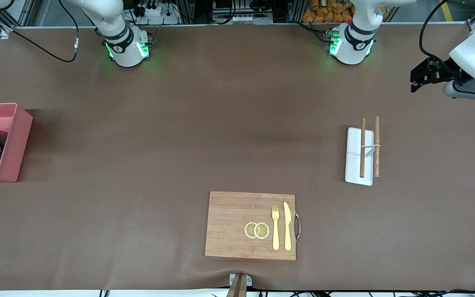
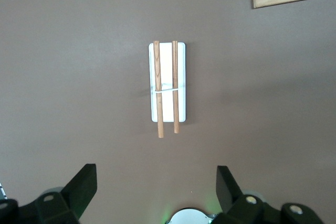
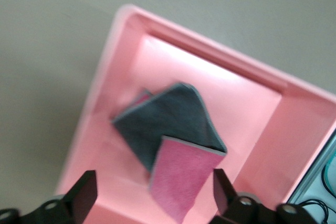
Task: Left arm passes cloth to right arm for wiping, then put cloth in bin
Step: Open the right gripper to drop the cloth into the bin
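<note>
Final stage: the cloth [image 3: 173, 145] lay inside the bin [image 3: 118, 93].
Right gripper [image 3: 152, 195] hovered above it, fingers apart, empty; left gripper [image 2: 157, 190], also spread, waited over the white tray.

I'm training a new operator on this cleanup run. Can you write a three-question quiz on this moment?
1. True or false: the cloth lies inside the bin.
2. What lies across the white tray? A) fork B) two wooden sticks C) lemon slices
3. Fill in: the fork and knife lie on the ___.

Key: 1 true. 2 B, the wooden sticks. 3 cutting board. Both the left gripper, over the tray, and the right gripper, over the bin, are open.
</note>
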